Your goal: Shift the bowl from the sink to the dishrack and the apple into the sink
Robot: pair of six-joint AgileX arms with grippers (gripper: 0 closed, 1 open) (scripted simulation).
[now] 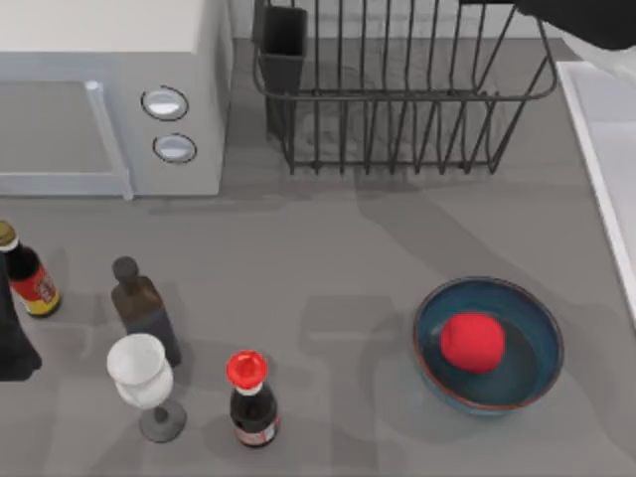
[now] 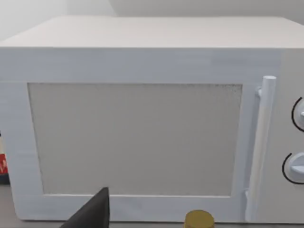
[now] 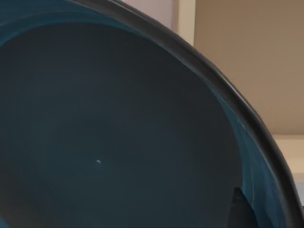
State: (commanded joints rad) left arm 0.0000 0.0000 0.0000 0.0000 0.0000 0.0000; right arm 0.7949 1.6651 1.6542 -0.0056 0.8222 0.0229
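**Bowl at the right wrist, apple resting in its twin**

Grey tabletop [image 1: 328,248] carries a white microwave [image 1: 109,99] at its far left and the black wire dishrack [image 1: 397,99] beside it, its dark cutlery cup [image 1: 281,45] at the rack's left corner. Along the right edge runs the pale rim of the sink [image 1: 596,129].

Toward the near right stands a teal-blue bowl on the table [image 1: 489,345], and the apple [image 1: 472,342] lies inside it. At the left stand three bottles, one capped red [image 1: 249,397], and a wine glass [image 1: 141,383].

A dark part of the right arm [image 1: 586,20] shows at the far right corner, above the rack's end. The right wrist view looks close into the bowl [image 3: 109,133]; whether the pincer grips it, I cannot tell.

The left arm [image 1: 12,338] sits at the table's left edge, its wrist camera facing the microwave door [image 2: 137,137]; how its fingers stand cannot be told.
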